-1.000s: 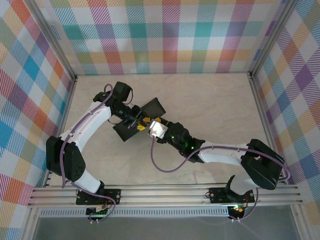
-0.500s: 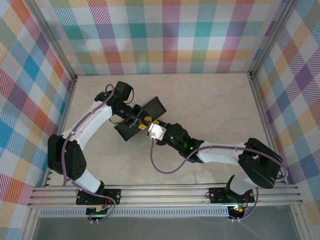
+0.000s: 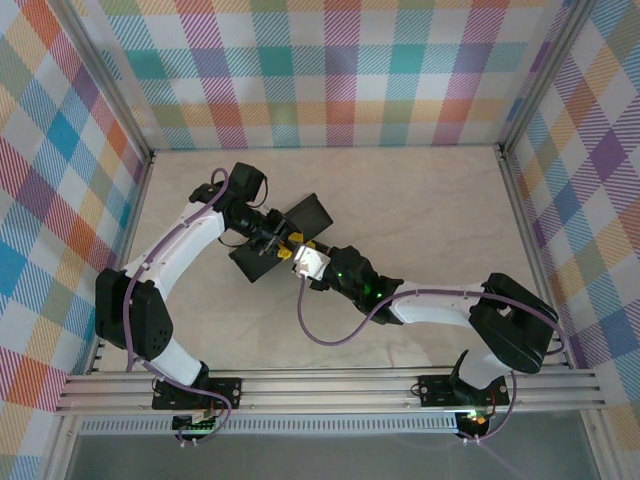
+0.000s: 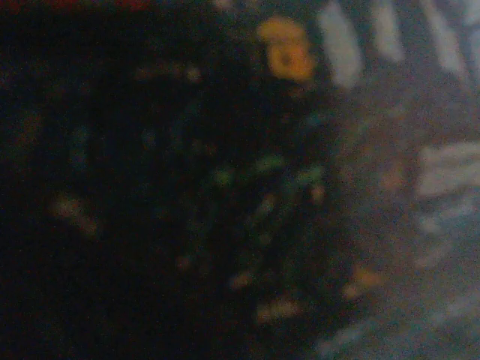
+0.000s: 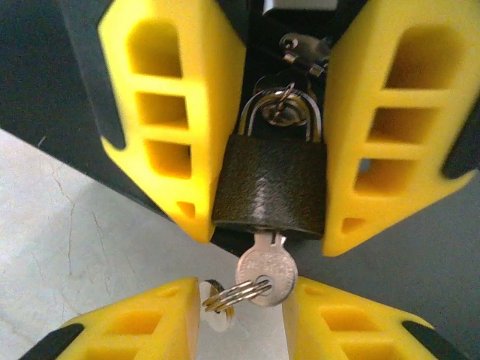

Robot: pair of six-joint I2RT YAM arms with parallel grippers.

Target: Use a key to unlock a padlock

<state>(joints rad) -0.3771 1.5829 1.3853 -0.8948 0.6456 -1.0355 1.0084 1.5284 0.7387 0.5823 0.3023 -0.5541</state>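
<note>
The padlock [image 5: 270, 184] clenched in the left jaws, the right jaws parted around the key [image 5: 264, 271] in its keyhole.

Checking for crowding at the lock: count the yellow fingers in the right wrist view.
4. Two upper fingers flank the padlock; two lower fingers sit either side of the key.

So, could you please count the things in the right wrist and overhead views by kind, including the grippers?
padlock: 1
bunch of keys: 1
black box: 1
grippers: 2 (left gripper, right gripper)
Total: 5
</note>
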